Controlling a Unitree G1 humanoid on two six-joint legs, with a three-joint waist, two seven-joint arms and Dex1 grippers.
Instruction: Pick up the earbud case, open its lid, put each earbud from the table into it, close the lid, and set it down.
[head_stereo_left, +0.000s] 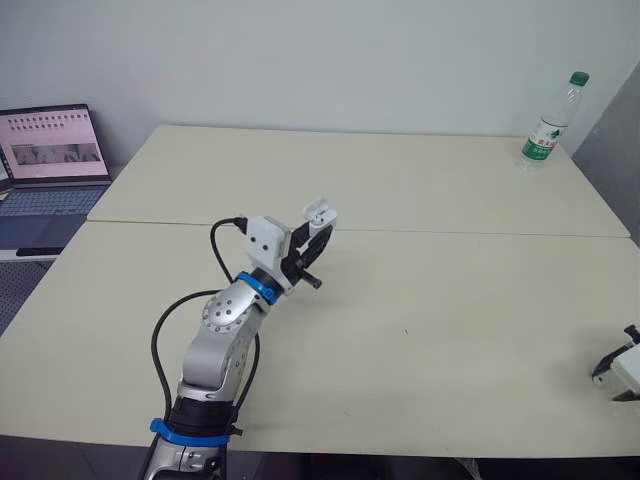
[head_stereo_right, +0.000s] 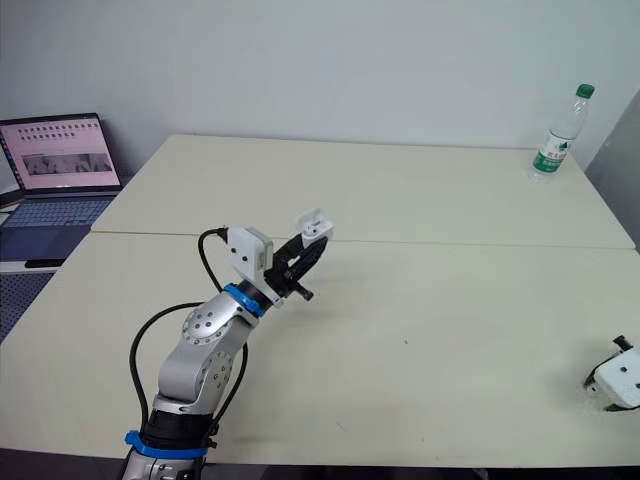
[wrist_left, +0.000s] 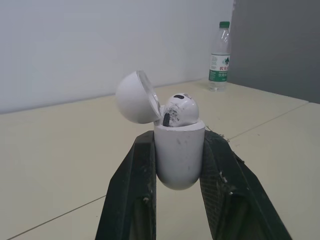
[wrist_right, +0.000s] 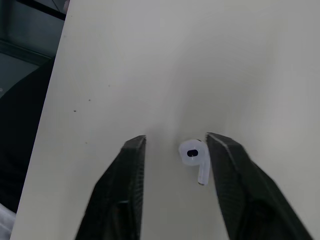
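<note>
Left eye view: the left arm rises from the near edge of the table (head_stereo_left: 450, 200), elbow bent, forearm angled toward the water bottle (head_stereo_left: 548, 125) standing at the far corner. The left gripper (head_stereo_left: 318, 232) holds the earbud case (head_stereo_left: 320, 213) above the tabletop, well apart from the bottle. The right gripper (head_stereo_left: 610, 385) hangs low over the near edge, on the bottle's side.

Left wrist view: both black fingers (wrist_left: 132, 190) pinch the case body upright. Its lid (wrist_left: 134, 97) is swung open, and a seated earbud (wrist_left: 180, 109) pokes out of the top.

Right wrist view: the right fingers (wrist_right: 120, 200) are spread and point down at the table. A loose earbud (wrist_right: 194, 156) lies flat between them, just beside one finger.
</note>
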